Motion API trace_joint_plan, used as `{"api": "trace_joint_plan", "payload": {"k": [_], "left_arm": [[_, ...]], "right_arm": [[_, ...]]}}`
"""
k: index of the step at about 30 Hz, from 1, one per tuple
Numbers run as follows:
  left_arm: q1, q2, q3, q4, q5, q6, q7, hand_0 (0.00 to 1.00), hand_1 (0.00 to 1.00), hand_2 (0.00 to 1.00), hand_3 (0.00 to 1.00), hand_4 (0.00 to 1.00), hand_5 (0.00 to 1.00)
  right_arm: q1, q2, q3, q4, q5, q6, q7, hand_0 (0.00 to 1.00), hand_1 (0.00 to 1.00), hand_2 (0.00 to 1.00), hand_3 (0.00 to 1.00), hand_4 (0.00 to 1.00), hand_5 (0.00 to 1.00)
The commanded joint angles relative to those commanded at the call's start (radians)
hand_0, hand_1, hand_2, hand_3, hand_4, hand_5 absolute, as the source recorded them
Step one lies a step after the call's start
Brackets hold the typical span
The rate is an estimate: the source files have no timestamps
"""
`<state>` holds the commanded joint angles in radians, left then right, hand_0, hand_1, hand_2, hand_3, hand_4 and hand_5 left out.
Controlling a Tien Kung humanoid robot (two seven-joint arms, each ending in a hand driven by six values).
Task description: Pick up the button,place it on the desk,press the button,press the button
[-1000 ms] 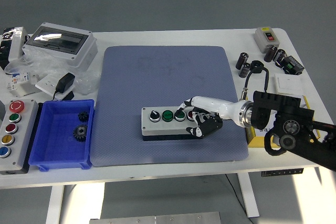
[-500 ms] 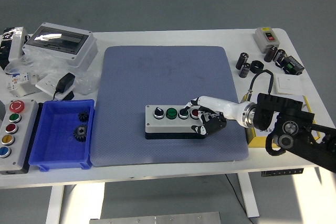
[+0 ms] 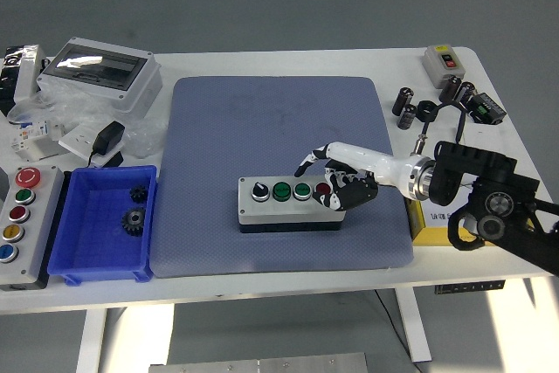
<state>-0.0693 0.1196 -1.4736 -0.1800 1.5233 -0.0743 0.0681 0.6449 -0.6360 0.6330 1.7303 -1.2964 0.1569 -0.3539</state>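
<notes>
The grey button box point(image 3: 288, 203) is lying on the blue mat point(image 3: 279, 172) near its front edge, carrying a black selector, two green buttons and a red button; the right hand point(image 3: 342, 186) is moving over the box's right end, at the red button point(image 3: 323, 189); a blue bin point(image 3: 103, 220) holding two gears is sitting left of the mat on the white table point(image 3: 262, 290)

A white desk point(image 3: 262, 286) is seen, largely covered by a blue-grey mat point(image 3: 262, 128). At the left edge are placed a blue bin point(image 3: 65, 255), a grey button panel point(image 3: 22, 229), a clear-lidded enclosure point(image 3: 100, 72) and a black adapter point(image 3: 109, 137). At the right are found black cylinders point(image 3: 404, 102), a small switch box point(image 3: 441, 60), a white plate point(image 3: 479, 137) and a yellow box point(image 3: 424, 233)
</notes>
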Motion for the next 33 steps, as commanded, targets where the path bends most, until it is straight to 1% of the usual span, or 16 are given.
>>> {"api": "trace_joint_plan", "payload": {"k": [3, 5, 6, 8, 9, 12, 14, 15, 18, 20, 21, 24, 26, 27, 32, 33], "left_arm": [[0.001, 0.000, 0.002, 0.000, -0.004, 0.001, 0.001, 0.627, 0.613, 0.566, 0.607, 0.821, 0.213], [0.002, 0.000, 0.003, 0.000, -0.005, 0.001, 0.001, 0.627, 0.613, 0.566, 0.607, 0.821, 0.213], [0.002, 0.000, 0.004, 0.000, -0.007, 0.002, 0.001, 0.627, 0.613, 0.566, 0.607, 0.821, 0.213], [0.003, -0.001, 0.008, 0.000, -0.011, 0.003, 0.002, 0.627, 0.613, 0.566, 0.607, 0.821, 0.213], [0.003, -0.002, 0.010, 0.000, -0.014, 0.004, 0.002, 0.627, 0.613, 0.566, 0.607, 0.822, 0.214], [0.007, -0.006, 0.017, 0.000, -0.025, 0.008, 0.004, 0.627, 0.613, 0.566, 0.607, 0.822, 0.214], [0.012, -0.007, 0.017, 0.000, -0.031, 0.010, 0.005, 0.627, 0.613, 0.566, 0.607, 0.822, 0.214], [0.015, -0.008, 0.015, 0.000, -0.031, 0.010, 0.005, 0.627, 0.613, 0.566, 0.607, 0.823, 0.220], [0.024, -0.012, 0.010, 0.000, -0.036, 0.013, 0.009, 0.627, 0.613, 0.566, 0.607, 0.823, 0.220], [0.028, -0.015, 0.012, 0.000, -0.040, 0.015, 0.011, 0.627, 0.613, 0.566, 0.607, 0.823, 0.220], [0.029, -0.017, 0.014, 0.000, -0.044, 0.016, 0.012, 0.627, 0.613, 0.565, 0.606, 0.822, 0.225], [0.030, -0.019, 0.020, 0.000, -0.052, 0.018, 0.011, 0.627, 0.613, 0.565, 0.606, 0.822, 0.225], [0.030, -0.018, 0.025, 0.000, -0.059, 0.019, 0.008, 0.627, 0.613, 0.565, 0.606, 0.822, 0.225], [0.029, -0.017, 0.028, 0.000, -0.064, 0.020, 0.006, 0.629, 0.613, 0.566, 0.607, 0.821, 0.226], [0.031, -0.015, 0.032, 0.000, -0.073, 0.020, 0.004, 0.629, 0.613, 0.566, 0.607, 0.821, 0.226], [0.032, -0.015, 0.031, 0.000, -0.073, 0.020, 0.004, 0.628, 0.613, 0.567, 0.607, 0.817, 0.238]], "right_arm": [[-0.028, -0.003, 0.053, 0.022, -0.041, -0.027, 0.004, 0.002, 0.078, 0.173, 0.744, 0.550, 0.002], [-0.062, 0.005, 0.091, 0.028, -0.070, -0.063, 0.026, 0.002, 0.078, 0.173, 0.744, 0.550, 0.002], [-0.084, 0.014, 0.113, 0.027, -0.091, -0.088, 0.047, 0.002, 0.078, 0.173, 0.744, 0.550, 0.002], [-0.132, 0.045, 0.161, 0.018, -0.118, -0.144, 0.095, 0.002, 0.078, 0.173, 0.744, 0.550, 0.002], [-0.156, 0.061, 0.183, 0.016, -0.121, -0.172, 0.119, 0.002, 0.081, 0.193, 0.745, 0.474, 0.063], [-0.239, 0.117, 0.255, 0.020, -0.093, -0.269, 0.209, 0.002, 0.081, 0.193, 0.745, 0.474, 0.063], [-0.302, 0.163, 0.310, 0.033, -0.064, -0.344, 0.280, 0.002, 0.081, 0.193, 0.745, 0.474, 0.063], [-0.329, 0.182, 0.332, 0.035, -0.044, -0.376, 0.314, 0.002, 0.062, 0.177, 0.795, 0.889, 0.233], [-0.411, 0.247, 0.407, 0.004, 0.032, -0.472, 0.432, 0.002, 0.062, 0.177, 0.795, 0.889, 0.233], [-0.452, 0.284, 0.446, -0.025, 0.082, -0.519, 0.504, 0.002, 0.062, 0.177, 0.795, 0.889, 0.233], [-0.474, 0.304, 0.465, -0.042, 0.111, -0.542, 0.543, 0.116, 0.257, 0.381, 0.809, 0.994, 0.506], [-0.514, 0.334, 0.498, -0.071, 0.188, -0.589, 0.646, 0.116, 0.257, 0.381, 0.809, 0.994, 0.506], [-0.526, 0.339, 0.514, -0.079, 0.235, -0.594, 0.704, 0.116, 0.257, 0.381, 0.809, 0.994, 0.506], [-0.530, 0.340, 0.523, -0.082, 0.259, -0.593, 0.732, 0.739, 0.789, 0.818, 0.944, 0.998, 0.687], [-0.536, 0.345, 0.563, -0.108, 0.367, -0.564, 0.838, 0.739, 0.789, 0.818, 0.944, 0.998, 0.687], [-0.536, 0.346, 0.567, -0.114, 0.386, -0.559, 0.850, 0.885, 0.881, 0.895, 0.927, 0.998, 0.998]]}}
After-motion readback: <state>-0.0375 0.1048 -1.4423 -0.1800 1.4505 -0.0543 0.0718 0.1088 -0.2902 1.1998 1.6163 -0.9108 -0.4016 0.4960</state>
